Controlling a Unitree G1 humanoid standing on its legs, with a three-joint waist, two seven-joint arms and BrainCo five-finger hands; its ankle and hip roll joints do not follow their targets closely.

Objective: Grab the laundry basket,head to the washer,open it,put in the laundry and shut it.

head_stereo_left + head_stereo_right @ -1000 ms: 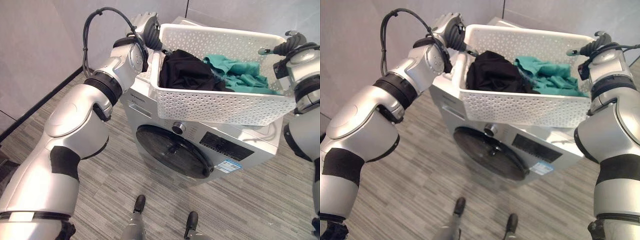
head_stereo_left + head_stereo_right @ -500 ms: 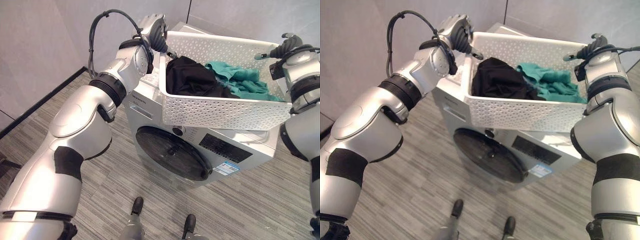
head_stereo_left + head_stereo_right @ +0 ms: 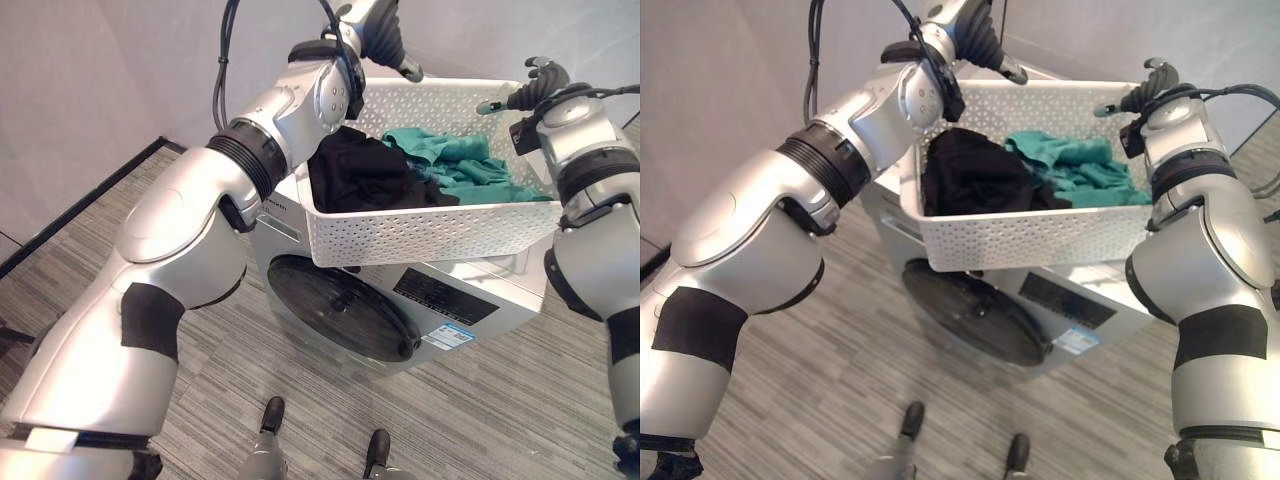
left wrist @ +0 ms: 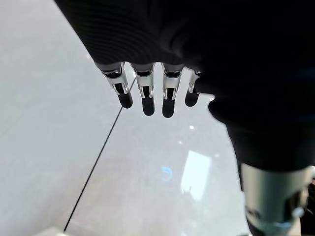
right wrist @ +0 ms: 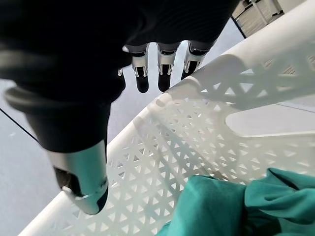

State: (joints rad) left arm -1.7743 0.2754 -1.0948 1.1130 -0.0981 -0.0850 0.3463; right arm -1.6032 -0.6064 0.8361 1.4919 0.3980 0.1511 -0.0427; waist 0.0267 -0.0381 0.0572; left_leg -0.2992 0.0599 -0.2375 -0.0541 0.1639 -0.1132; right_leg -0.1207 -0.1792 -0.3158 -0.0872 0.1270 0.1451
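Observation:
The white perforated laundry basket point(image 3: 420, 225) rests on top of the white washer point(image 3: 470, 300), whose round dark door point(image 3: 335, 310) is shut. Inside the basket lie a black garment point(image 3: 355, 170) and a teal garment point(image 3: 450, 160). My left hand point(image 3: 385, 30) hovers above the basket's far left corner; its fingers point(image 4: 147, 93) are straight and hold nothing. My right hand point(image 3: 540, 85) hangs over the basket's right rim point(image 5: 221, 73), open, with fingers point(image 5: 158, 69) outside the rim and the thumb point(image 5: 83, 182) above the inside wall.
Grey walls point(image 3: 100, 70) stand behind and left of the washer, with a dark baseboard point(image 3: 70, 225) at the left. Striped grey floor point(image 3: 500, 400) spreads in front of the washer.
My left hand has come off the basket's left rim and risen above its far corner. The right hand has loosened at the right rim. The basket now sits level on the washer.

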